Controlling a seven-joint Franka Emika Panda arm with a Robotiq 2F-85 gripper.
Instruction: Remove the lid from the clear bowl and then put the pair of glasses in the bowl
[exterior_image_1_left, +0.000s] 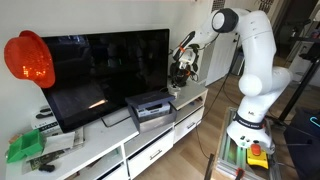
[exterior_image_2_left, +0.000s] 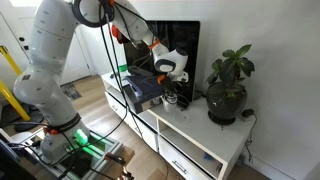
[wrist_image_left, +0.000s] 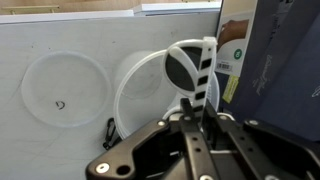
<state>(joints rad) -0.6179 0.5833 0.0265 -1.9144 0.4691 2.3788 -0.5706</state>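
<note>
In the wrist view the bowl (wrist_image_left: 128, 95) sits mid-picture on the white table (wrist_image_left: 50, 140). It is a round container of whitish, see-through plastic with a thin pale rim, and its mouth is uncovered. Its lid (wrist_image_left: 65, 88), a flat clear disc of similar width, lies on the table at 9 o'clock of the bowl, just beside it; whether the two rims touch is hard to say. The jaws come in from 6 o'clock and are pinched together on the pair of glasses (wrist_image_left: 190, 68), which have a white frame and a dark oval lens. The glasses stand over the bowl's 3 o'clock half and cover the rim behind them. A dark box (wrist_image_left: 285, 60) at 3 o'clock is cut off by the edge. A small dark thing (wrist_image_left: 108, 130) at 7 o'clock of the bowl is too small to name. In an exterior view the arm (exterior_image_1_left: 255, 50) reaches down at 3 o'clock of the television (exterior_image_1_left: 110, 70), and the bowl shows small just under the jaws. In an exterior view the wrist hangs between a grey box (exterior_image_2_left: 140, 90) at 8 o'clock and a plant (exterior_image_2_left: 228, 85) at 3 o'clock. The bowl shows just under the jaws there.
</note>
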